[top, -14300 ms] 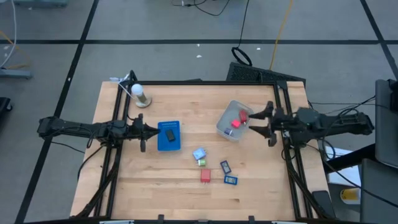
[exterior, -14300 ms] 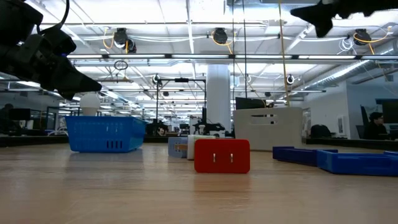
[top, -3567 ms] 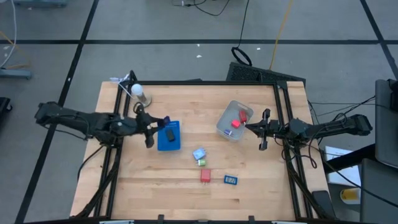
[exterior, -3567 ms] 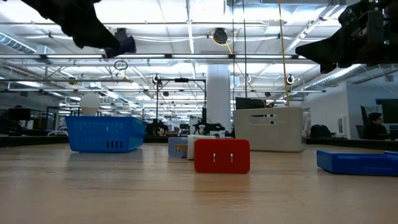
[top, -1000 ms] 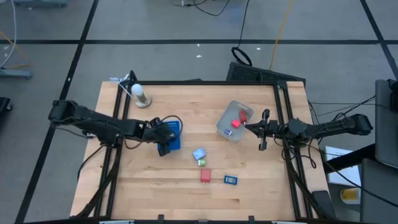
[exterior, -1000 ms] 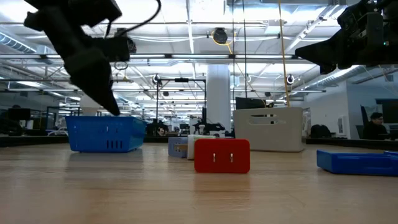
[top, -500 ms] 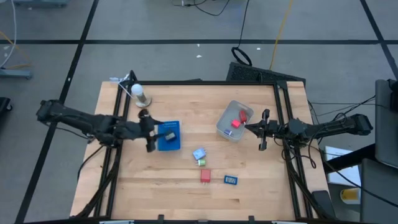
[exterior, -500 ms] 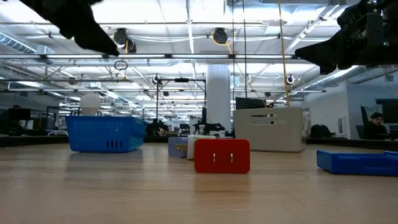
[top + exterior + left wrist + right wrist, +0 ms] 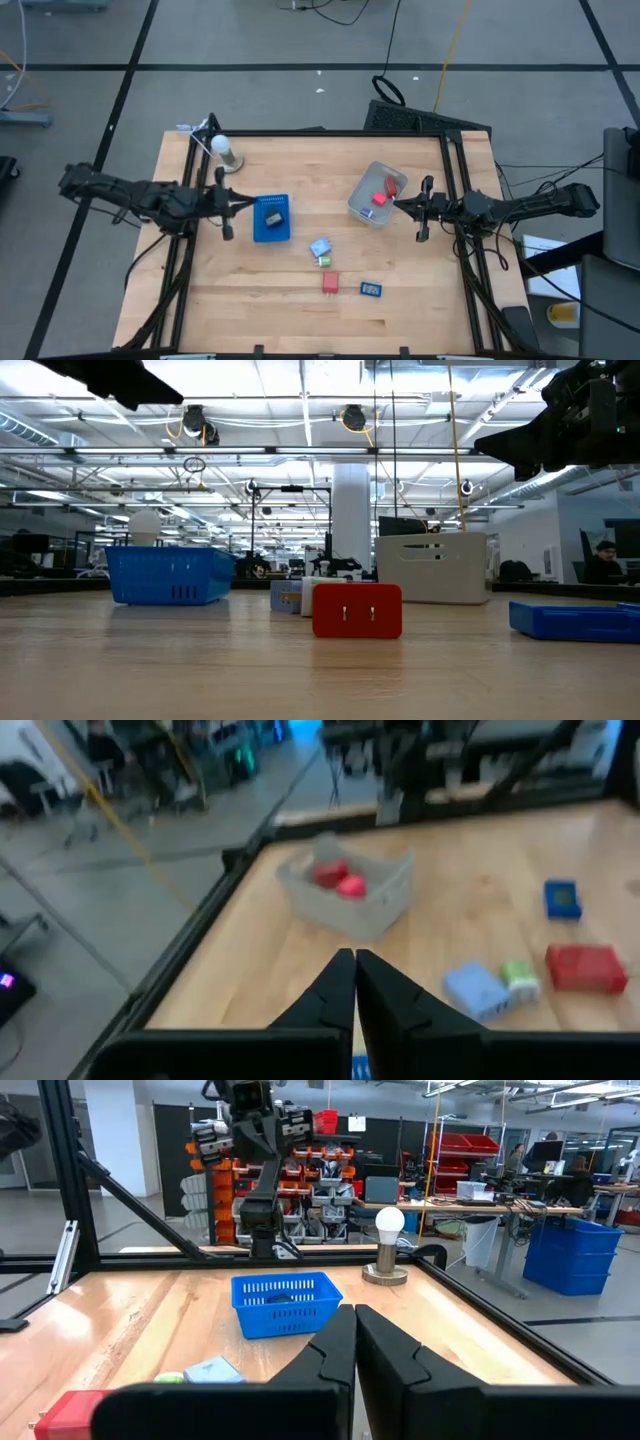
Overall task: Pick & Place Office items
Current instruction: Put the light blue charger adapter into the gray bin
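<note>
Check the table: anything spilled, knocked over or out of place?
Nothing stands out. The blue basket and clear tub sit upright, each with items inside. Four loose pieces lie flat on the wood: light blue, green, red, dark blue. The light bulb stands upright on its base at the back.

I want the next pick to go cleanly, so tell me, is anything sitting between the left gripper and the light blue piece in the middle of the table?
Yes. The blue basket sits between the shut left gripper and the light blue piece. The gripper would likely need to pass over it or around it.
</note>
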### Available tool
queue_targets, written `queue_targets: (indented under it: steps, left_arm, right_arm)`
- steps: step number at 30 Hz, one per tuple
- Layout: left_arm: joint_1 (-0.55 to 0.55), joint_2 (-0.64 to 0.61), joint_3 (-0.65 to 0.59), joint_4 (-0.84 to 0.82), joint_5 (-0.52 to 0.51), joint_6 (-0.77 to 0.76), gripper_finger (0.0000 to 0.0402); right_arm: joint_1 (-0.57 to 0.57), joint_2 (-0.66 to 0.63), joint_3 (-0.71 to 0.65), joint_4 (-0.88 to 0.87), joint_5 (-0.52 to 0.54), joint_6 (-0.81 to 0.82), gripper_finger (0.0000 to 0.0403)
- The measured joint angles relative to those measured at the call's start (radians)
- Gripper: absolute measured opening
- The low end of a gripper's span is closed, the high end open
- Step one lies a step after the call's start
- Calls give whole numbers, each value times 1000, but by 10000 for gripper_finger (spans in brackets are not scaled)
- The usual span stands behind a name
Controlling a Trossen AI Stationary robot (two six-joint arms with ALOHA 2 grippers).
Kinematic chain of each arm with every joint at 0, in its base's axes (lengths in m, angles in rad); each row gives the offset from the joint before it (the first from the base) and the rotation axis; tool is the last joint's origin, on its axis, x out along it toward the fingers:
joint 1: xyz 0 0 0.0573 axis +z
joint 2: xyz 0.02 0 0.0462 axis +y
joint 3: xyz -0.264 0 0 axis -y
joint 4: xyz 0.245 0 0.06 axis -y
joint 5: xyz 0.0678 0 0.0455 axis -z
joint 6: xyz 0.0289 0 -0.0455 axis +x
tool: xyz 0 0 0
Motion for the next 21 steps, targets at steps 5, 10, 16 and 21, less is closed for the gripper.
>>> queue_targets:
  steps: [5,10,16,21]
  left_arm:
    - [51,-123,-99,74,77,55,3]
    - [134,-278,-186,105,112,-24,3]
    - [166,-432,-325,211,190,37,2]
    - [165,-501,-423,294,160,94,2]
  right_arm:
    - [0,0,0,-2,0,0,4]
    - [0,0,0,-7,0,0,4]
    - [0,0,0,-8,0,0,4]
    - [0,0,0,-8,0,-2,4]
